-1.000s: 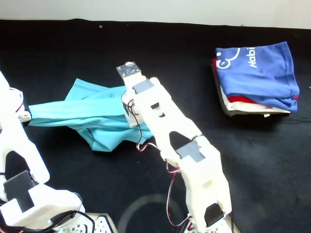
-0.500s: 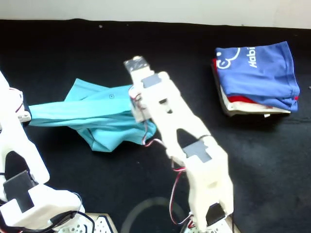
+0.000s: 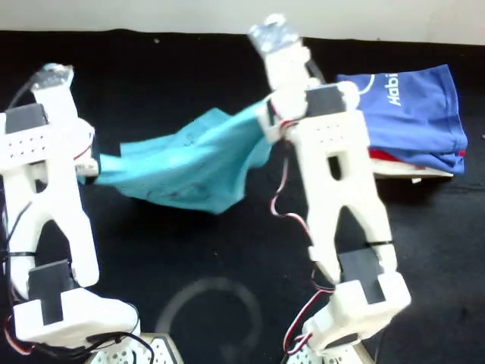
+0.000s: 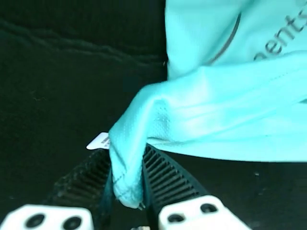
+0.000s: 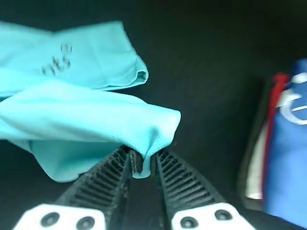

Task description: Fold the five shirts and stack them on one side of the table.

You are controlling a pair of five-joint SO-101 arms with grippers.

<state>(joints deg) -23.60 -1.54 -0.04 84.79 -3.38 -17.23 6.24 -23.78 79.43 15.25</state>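
While the shirt [image 3: 189, 163] hung stretched between both arms above the table [image 3: 151, 258], the folded stack [image 3: 409, 114] lay near the right arm. At the left wrist, the left gripper [image 4: 128, 158] was clamped on a thin corner of the shirt. At the right wrist, the right gripper [image 5: 142, 158] pinched a fold edge just as narrowly. Either hold might slip if the cloth were pulled tauter, dropping it crumpled. Sleeves and hem were hard to tell apart, and the arm hid part of the stack.
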